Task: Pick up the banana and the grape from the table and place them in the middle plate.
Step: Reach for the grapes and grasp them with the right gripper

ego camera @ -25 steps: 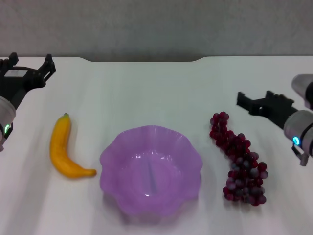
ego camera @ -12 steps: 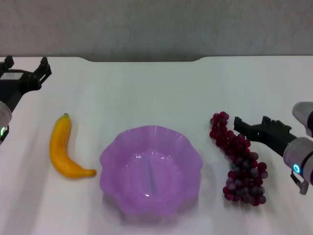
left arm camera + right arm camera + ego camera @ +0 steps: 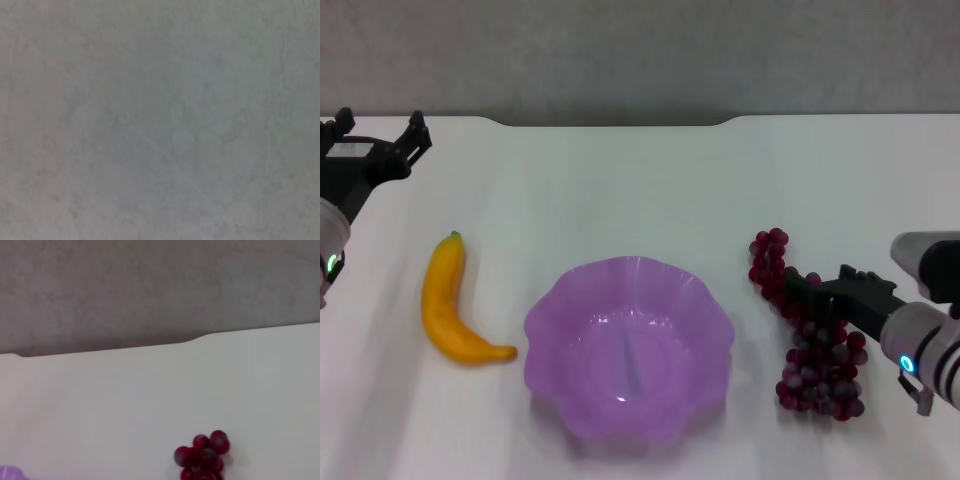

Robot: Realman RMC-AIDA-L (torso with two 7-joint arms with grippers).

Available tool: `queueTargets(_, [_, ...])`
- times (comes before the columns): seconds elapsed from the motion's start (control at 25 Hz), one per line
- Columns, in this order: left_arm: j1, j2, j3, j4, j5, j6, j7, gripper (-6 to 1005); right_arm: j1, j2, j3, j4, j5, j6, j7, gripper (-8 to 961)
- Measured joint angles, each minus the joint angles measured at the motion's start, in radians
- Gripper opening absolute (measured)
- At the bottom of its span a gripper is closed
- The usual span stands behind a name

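Observation:
The banana (image 3: 455,305) lies on the white table (image 3: 620,190), left of the purple middle plate (image 3: 628,345), which holds nothing. The grape bunch (image 3: 817,365) lies right of the plate; its far end shows in the right wrist view (image 3: 202,457). My right gripper (image 3: 817,282) is open and sits low over the middle of the bunch, hiding part of it. My left gripper (image 3: 378,135) is open and empty at the far left rear of the table, well behind the banana. The left wrist view shows only a grey surface.
The grey wall (image 3: 640,60) runs behind the table's notched rear edge (image 3: 610,122). A sliver of the plate's rim (image 3: 10,473) shows in the right wrist view. Bare tabletop lies between the plate and the rear edge.
My right gripper has moved forward and left, from beside the bunch to over its middle. The left arm has hardly moved. Banana, grapes and plate have stayed put.

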Motion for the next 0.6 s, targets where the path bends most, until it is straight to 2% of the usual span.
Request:
queueTargets(0.24, [-0.006, -0.001, 0.002, -0.003, 0.0, 0.0, -0.001, 881, 0.022, 0.002, -0.044, 0.041, 0.0, -0.012, 0.03, 861])
queueTargets(0.6, [0.001, -0.001, -0.003, -0.002, -0.001, 0.0, 0.0, 881, -0.011, 0.002, -0.091, 0.056, 0.0, -0.073, 0.045, 861])
